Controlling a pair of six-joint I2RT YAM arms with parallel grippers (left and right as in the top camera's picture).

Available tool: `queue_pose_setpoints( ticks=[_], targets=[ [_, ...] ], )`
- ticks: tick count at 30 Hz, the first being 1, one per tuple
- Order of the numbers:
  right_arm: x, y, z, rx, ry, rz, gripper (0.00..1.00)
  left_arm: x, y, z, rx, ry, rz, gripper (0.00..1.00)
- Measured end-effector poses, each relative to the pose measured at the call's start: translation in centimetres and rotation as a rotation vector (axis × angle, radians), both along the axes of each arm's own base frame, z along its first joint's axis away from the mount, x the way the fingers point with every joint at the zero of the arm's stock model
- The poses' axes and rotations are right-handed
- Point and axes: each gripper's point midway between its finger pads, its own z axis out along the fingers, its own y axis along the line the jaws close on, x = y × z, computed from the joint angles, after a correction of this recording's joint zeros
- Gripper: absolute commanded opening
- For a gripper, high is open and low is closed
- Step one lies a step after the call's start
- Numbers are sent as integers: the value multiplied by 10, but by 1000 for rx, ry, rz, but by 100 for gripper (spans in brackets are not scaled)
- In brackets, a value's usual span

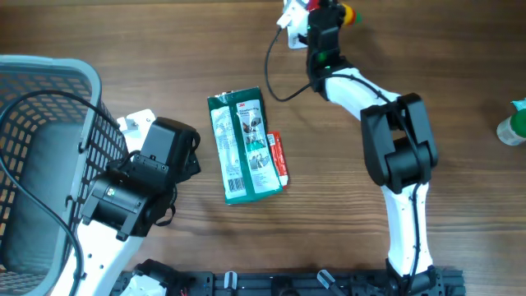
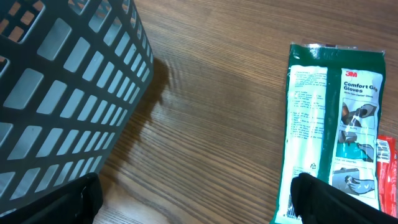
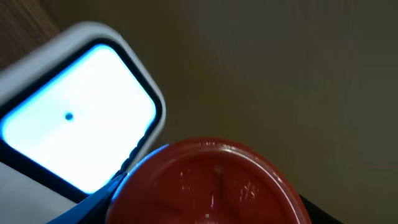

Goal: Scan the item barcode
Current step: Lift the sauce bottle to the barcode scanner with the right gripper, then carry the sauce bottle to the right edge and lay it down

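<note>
My right gripper (image 1: 327, 23) is at the table's far edge, about to close on a container with a red lid (image 3: 208, 186) and a blue label. The lid fills the bottom of the right wrist view and hides the fingers. It sits just in front of the white scanner (image 1: 292, 18), whose window (image 3: 74, 124) glows white with a small blue dot. My left gripper (image 2: 199, 202) hangs open and holds nothing, well above bare wood between the basket and a green glove packet (image 2: 329, 106). One of its fingertips (image 2: 323, 199) overlaps the packet's near corner.
The grey mesh basket (image 1: 49, 74) stands at the left, close to my left arm. The green glove packet (image 1: 245, 145) lies mid-table with a slim red packet (image 1: 279, 156) along its right side. A black cable (image 1: 271, 78) loops from my right wrist camera. A green bottle (image 1: 514, 123) is at the right edge.
</note>
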Motion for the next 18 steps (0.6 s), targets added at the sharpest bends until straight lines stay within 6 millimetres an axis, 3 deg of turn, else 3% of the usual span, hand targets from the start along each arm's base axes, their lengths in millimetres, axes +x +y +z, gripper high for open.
queue_pose_setpoints(
  ticks=[3,7,9,14,18],
  targets=[
    [-6,39,20,-56,-75,85,69,0,0,0,0,0,0,100],
    [-14,70,28,-133,-101,160,71,0,0,0,0,0,0,100],
    [-16,77,28,-156,-100,176,70,0,0,0,0,0,0,100],
    [-16,64,24,-261,-75,133,67,0,0,0,0,0,0,100],
    [-13,41,30,-311,-60,58,65,0,0,0,0,0,0,100]
  ],
)
